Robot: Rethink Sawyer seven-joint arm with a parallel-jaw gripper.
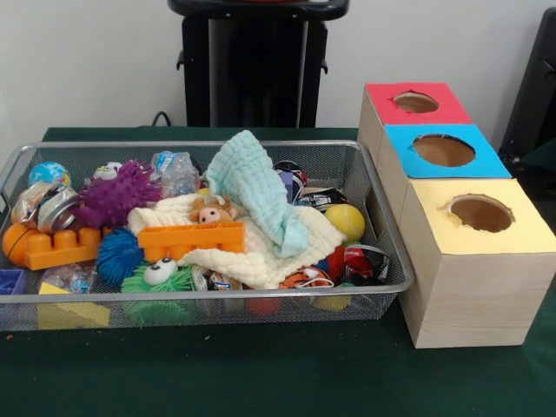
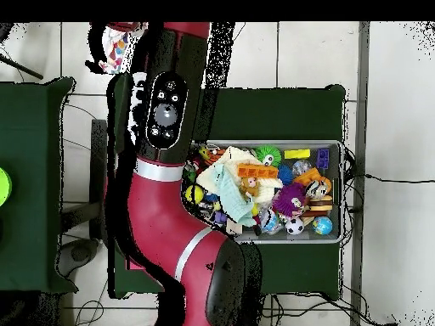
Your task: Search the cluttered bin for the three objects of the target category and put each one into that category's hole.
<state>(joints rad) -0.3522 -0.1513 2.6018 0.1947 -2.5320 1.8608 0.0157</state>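
A crumpled printed wrapper (image 2: 117,49) is showing right beside the gripper (image 2: 129,68), probably being carried toward a hole; whether the gripper is gripping it, I cannot tell. Farther off, the wire-mesh bin (image 1: 382,228) is sitting on the surface, cloths (image 1: 261,200) burying its clutter.

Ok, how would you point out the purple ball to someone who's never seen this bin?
Start at the wire bin on the green table and take its left half in the front view. The purple ball sits toward the back there, above the orange brick. The blue ball and green ball in front are also spiky, but only this one is purple.
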